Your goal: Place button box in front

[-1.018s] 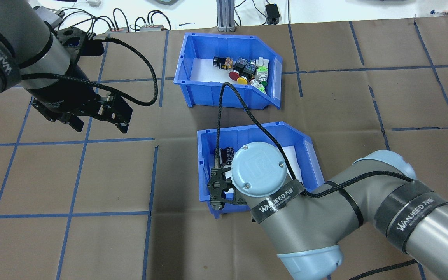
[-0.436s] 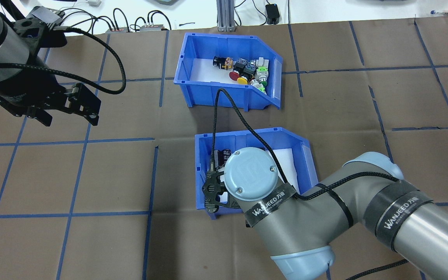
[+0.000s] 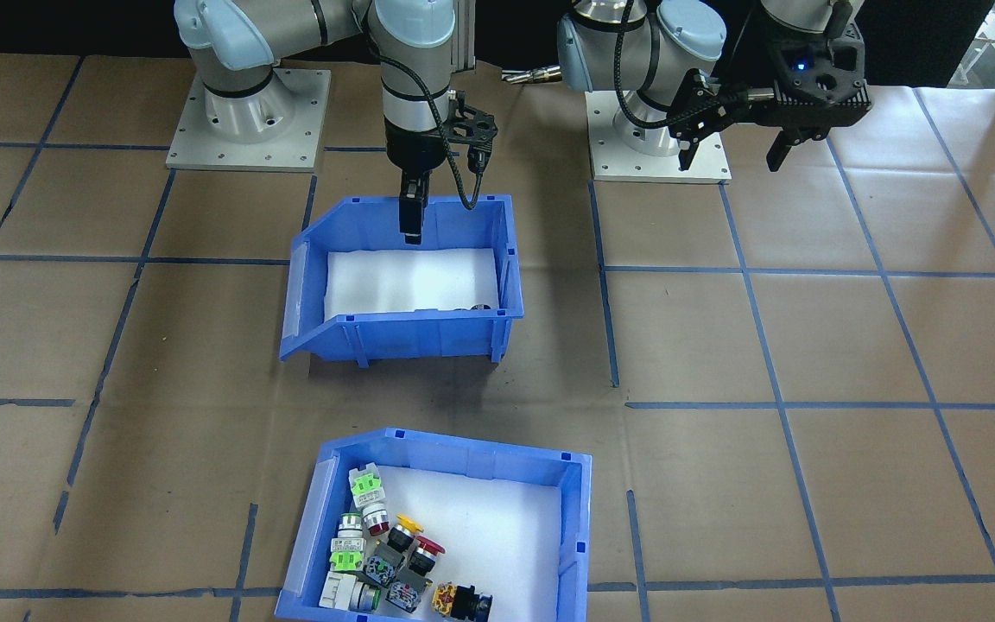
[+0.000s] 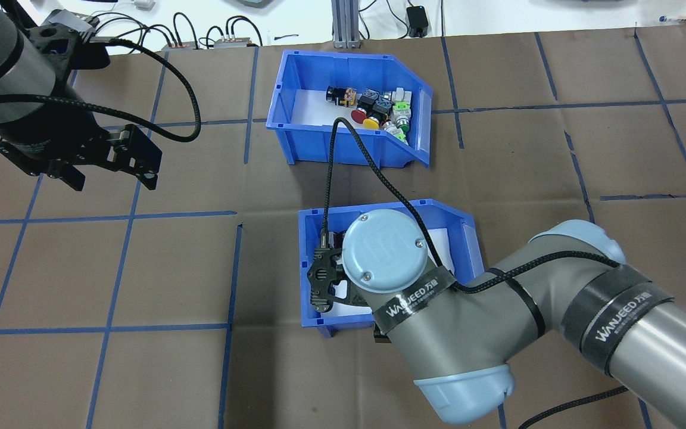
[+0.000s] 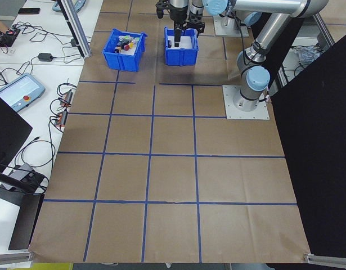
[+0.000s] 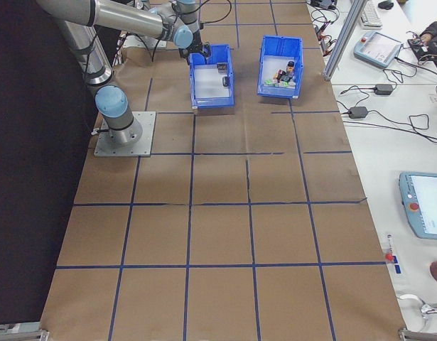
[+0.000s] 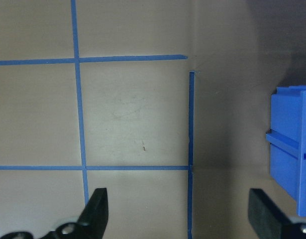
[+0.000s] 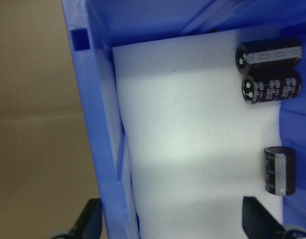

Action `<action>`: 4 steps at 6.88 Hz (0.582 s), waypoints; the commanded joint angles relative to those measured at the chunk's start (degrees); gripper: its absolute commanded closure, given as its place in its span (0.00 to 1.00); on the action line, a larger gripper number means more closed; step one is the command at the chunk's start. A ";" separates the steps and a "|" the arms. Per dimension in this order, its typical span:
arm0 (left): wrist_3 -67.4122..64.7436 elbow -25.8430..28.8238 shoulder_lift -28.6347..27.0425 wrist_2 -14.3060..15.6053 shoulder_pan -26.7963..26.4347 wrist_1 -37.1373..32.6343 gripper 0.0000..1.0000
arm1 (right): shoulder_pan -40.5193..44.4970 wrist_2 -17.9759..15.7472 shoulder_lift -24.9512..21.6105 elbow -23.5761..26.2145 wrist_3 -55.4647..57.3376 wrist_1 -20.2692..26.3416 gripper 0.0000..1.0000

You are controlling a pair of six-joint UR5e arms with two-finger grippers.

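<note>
Straddling the capacitor bin's (image 4: 313, 271) near wall, right gripper (image 3: 411, 226) spread; left gripper (image 4: 114, 170) spread over bare paper.

Lighting, all views: you get bright, even overhead light with soft, short shadows, darkest just beside the near blue bin (image 3: 402, 337). Right wrist view: you see a glaring band across the white foam lining (image 8: 192, 149) and close bin walls out of focus. Left wrist view: dimmer, shaded toward its right.

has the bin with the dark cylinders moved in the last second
Yes. In the overhead view the bin with the dark cylinders slid toward the robot, widening its gap from the unmoved button box.
</note>
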 commanded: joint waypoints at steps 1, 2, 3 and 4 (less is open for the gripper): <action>-2.52 0.08 -0.42 0.49 -2.54 0.67 0.00 | -3.02 0.25 -0.21 -9.61 -0.16 14.02 0.00; -2.86 -0.01 -0.24 0.23 -2.81 0.76 0.00 | -6.52 1.47 -0.56 -12.01 -0.17 16.78 0.00; -3.04 -0.18 0.02 -0.03 -2.81 0.68 0.00 | -9.69 2.96 -1.78 -12.12 0.10 16.37 0.00; -2.87 -0.27 0.02 0.22 -2.81 0.76 0.00 | -14.59 3.15 -3.62 -12.30 2.01 16.11 0.00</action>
